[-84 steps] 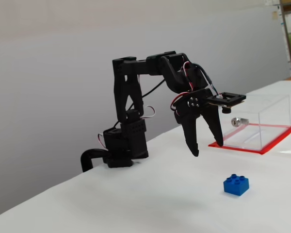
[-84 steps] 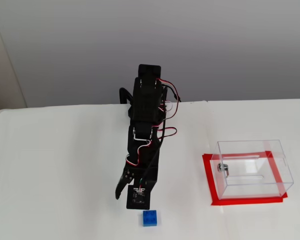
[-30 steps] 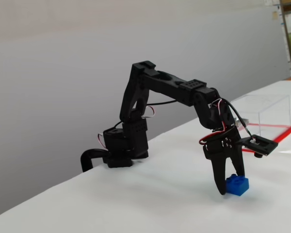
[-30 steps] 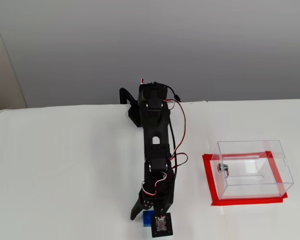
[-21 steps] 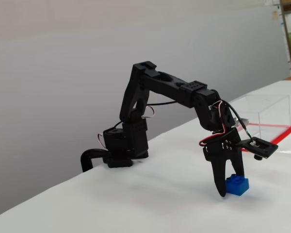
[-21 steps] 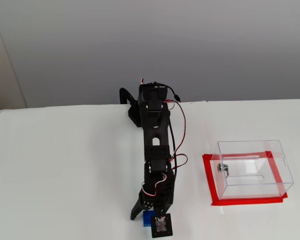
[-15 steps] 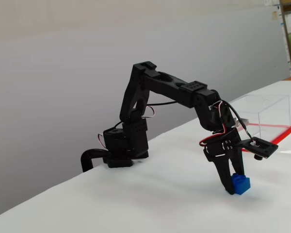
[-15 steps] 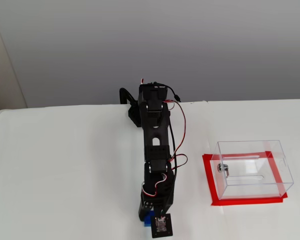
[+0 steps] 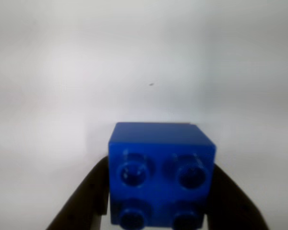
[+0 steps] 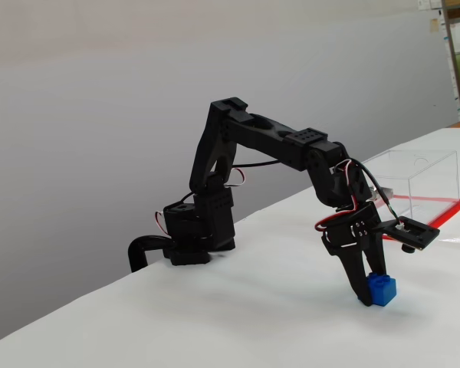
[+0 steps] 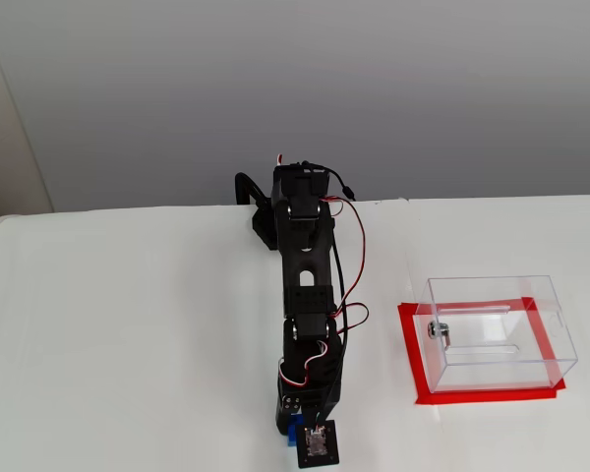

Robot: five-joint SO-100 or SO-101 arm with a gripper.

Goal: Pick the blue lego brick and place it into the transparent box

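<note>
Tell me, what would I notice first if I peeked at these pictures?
Probably the bright blue lego brick, big and close in the wrist view, squeezed in the black claw down at the white table. Next, the transparent box with its red base, sitting empty to the right of the arm in a fixed view from above.

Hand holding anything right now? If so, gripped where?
Yes: the hand is shut on the blue lego brick, its black fingers pressing the brick's two opposite side faces. The studs face the wrist camera.
</note>
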